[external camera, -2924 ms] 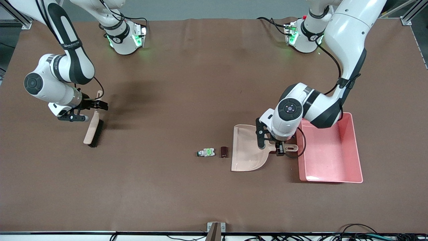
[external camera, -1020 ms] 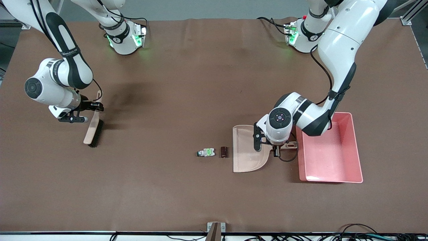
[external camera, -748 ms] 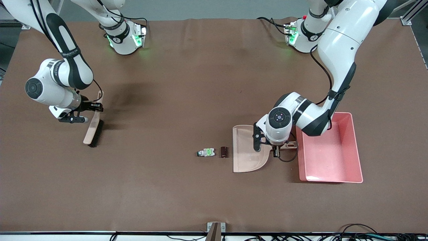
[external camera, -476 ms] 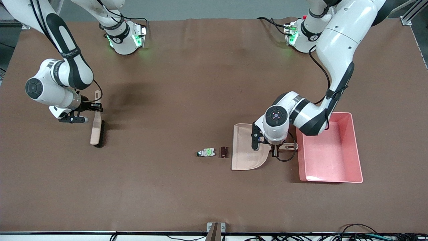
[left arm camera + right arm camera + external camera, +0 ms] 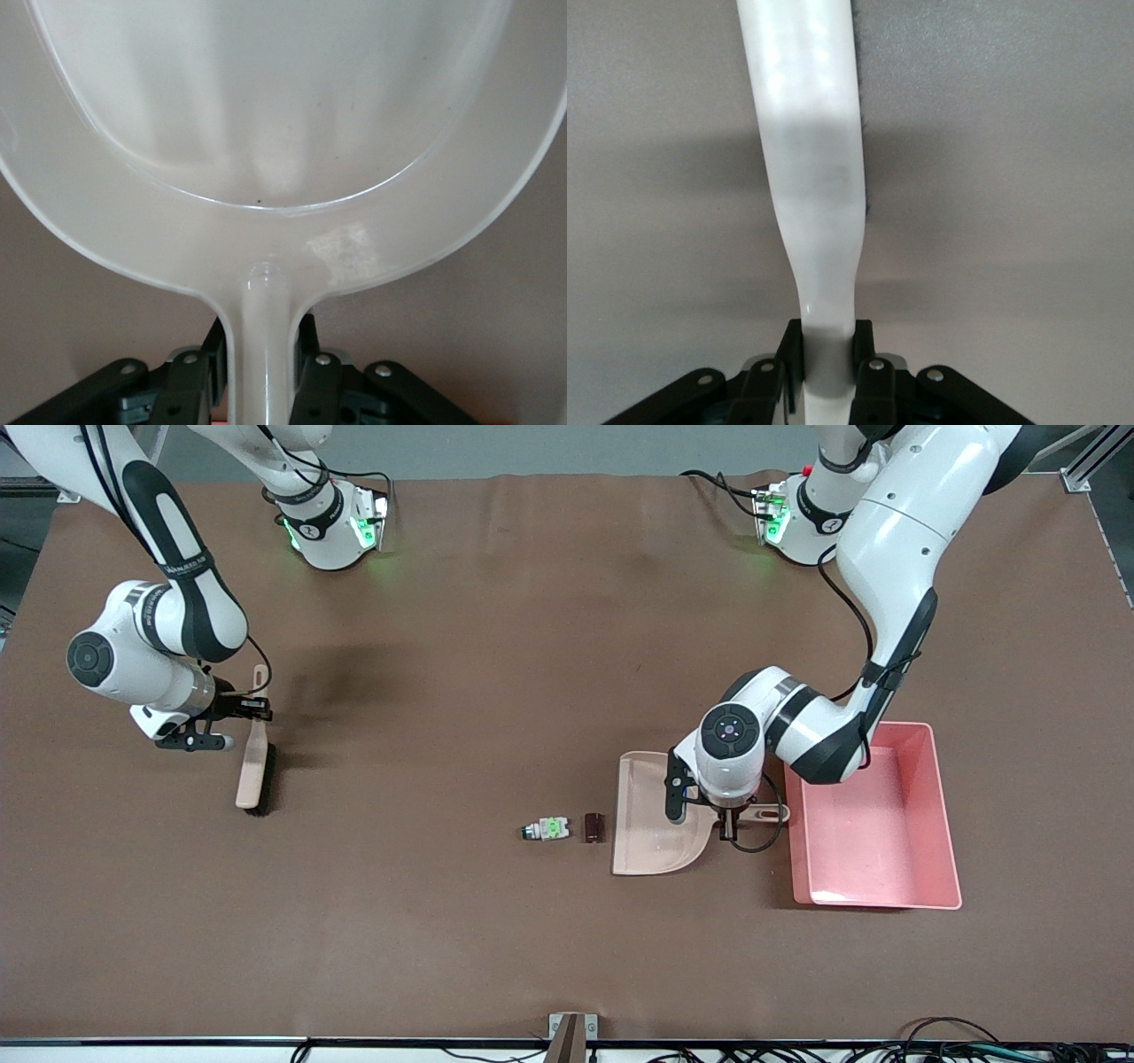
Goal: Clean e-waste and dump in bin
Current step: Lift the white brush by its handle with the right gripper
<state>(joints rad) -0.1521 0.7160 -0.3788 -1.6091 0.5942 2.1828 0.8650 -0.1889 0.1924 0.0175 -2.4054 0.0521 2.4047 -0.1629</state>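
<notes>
Both implements gripped; brush has swung upright and the dustpan has barely moved since the earlier frames.

Front view: right tool (image 5: 251,710) is clamped on the brush (image 5: 252,766) handle at the right arm's end of the surface (image 5: 496,646), bristles pointing to 3 o'clock. Left tool (image 5: 732,815) is clamped on the dustpan (image 5: 651,815) handle. Maroon block (image 5: 593,827) sits just off the pan lip at 9 o'clock, green-and-white component (image 5: 547,829) just past it; pink bin (image 5: 873,819) lies at the pan's 3 o'clock.
Left wrist view: fingers (image 5: 197,376) pinch the handle, pan empty.
Right wrist view: fingers (image 5: 868,372) squeeze the brush stem.
Judgement: keep the pan lip flat and steady, carry the brush past the component, sweep low toward the pan.
</notes>
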